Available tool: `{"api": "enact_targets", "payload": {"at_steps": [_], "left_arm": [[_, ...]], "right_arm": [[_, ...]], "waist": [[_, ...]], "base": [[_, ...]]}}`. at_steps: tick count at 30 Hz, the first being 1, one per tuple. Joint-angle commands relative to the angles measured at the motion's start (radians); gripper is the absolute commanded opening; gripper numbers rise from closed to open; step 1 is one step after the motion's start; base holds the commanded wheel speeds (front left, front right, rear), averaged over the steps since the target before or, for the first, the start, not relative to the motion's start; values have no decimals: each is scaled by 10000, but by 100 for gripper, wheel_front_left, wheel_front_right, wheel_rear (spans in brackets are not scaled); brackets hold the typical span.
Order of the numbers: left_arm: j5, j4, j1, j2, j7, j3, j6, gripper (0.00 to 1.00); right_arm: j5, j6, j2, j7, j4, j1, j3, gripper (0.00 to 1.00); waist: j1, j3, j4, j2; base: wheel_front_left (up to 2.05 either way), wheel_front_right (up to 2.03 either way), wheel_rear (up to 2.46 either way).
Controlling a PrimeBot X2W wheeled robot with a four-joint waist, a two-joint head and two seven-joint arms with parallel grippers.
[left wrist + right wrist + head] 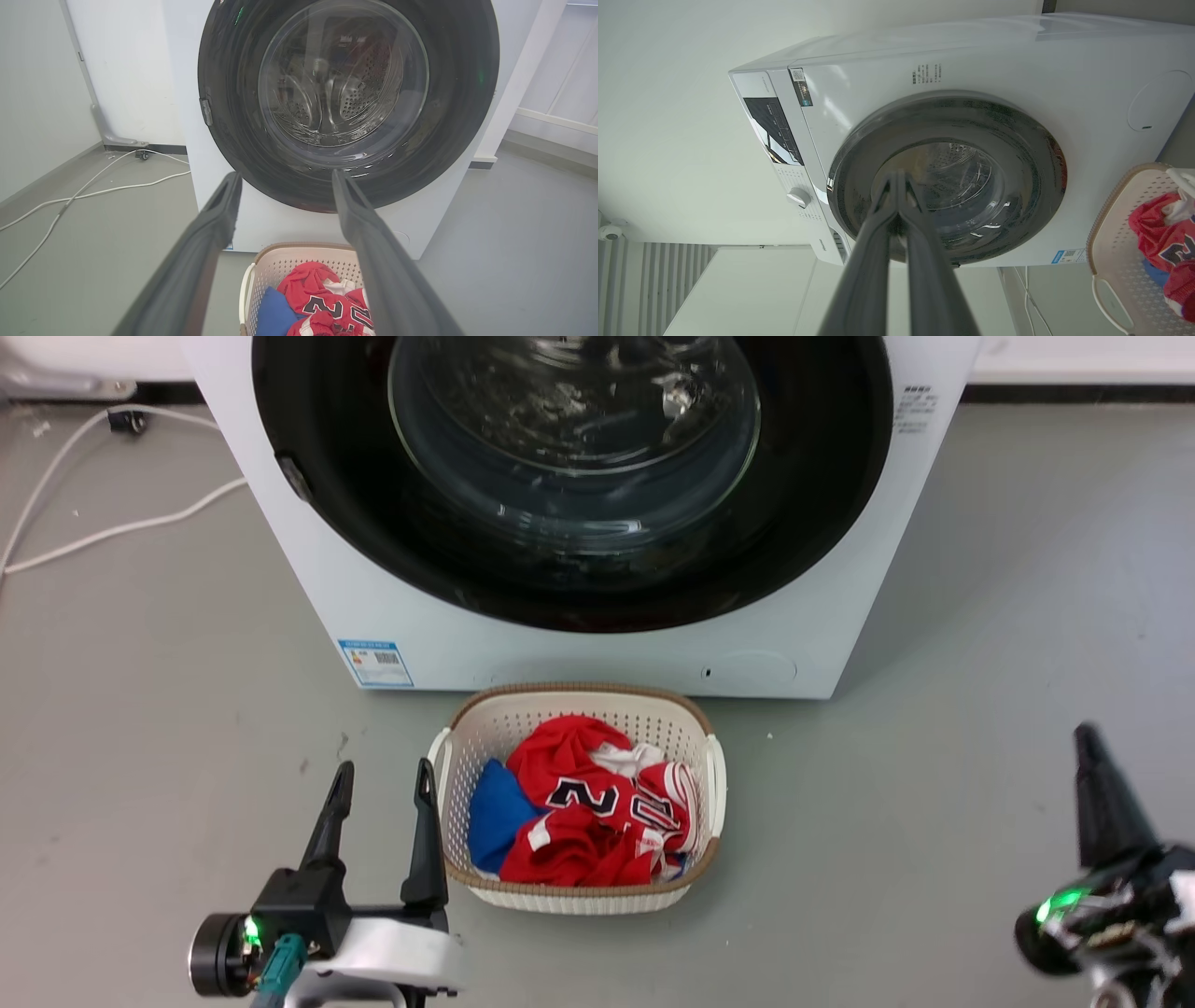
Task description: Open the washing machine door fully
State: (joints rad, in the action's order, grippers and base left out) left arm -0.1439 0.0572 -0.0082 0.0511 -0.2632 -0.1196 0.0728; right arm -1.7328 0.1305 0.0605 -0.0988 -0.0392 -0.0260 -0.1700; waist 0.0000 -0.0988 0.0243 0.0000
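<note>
The washing machine door [571, 457] sits at the top centre of the head view, flat against the front of the white washing machine [597, 658]. Its glass bowl faces out toward the camera. The door is a round disc with no long axis, and a small grey tab [292, 476] marks its left edge. A blue label [375, 663] is stuck at the machine's lower left corner and grey print [915, 409] at its upper right; both are too small to read. On the floor just in front of the machine stands a pale basket [574, 896] holding red and blue clothes [597, 803], and a "2" is legible on the red fabric. A white cable [121, 527] lies on the floor at upper left. The left gripper [385, 767], lower left, has its fingers spread wide and holds nothing. In the right wrist view the right gripper [896, 177] has its fingers pressed together at the tips, gripping nothing. Both grippers are well apart from the door.
</note>
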Motion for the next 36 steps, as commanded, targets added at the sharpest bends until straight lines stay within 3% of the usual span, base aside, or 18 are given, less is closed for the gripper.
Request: {"api": "enact_targets", "payload": {"at_steps": [1, 14, 25, 36], "left_arm": [[53, -62, -198, -14, -24, 22, -9, 100], [355, -457, -1810, -13, -24, 162, -261, 100], [355, -560, -3027, -15, -24, 15, -516, 100], [-23, -523, -3365, -15, -24, -375, -282, 100]], "right_arm": [[-94, 4, 105, -104, -147, -400, -168, 0], [-150, 4, 1482, -1408, -2119, -5013, -1257, 0], [596, 4, 2520, -2191, -3856, -8534, -428, 0], [1520, 4, 2886, -2846, -4786, -10721, 775, 0]], "waist": [[0, -309, 28, 0], [0, -3018, 164, 0], [0, -4598, 478, 0], [0, -5223, 929, 0]], "base": [[0, 0, 0], [0, 0, 0], [0, 0, 0], [0, 0, 0]]}}
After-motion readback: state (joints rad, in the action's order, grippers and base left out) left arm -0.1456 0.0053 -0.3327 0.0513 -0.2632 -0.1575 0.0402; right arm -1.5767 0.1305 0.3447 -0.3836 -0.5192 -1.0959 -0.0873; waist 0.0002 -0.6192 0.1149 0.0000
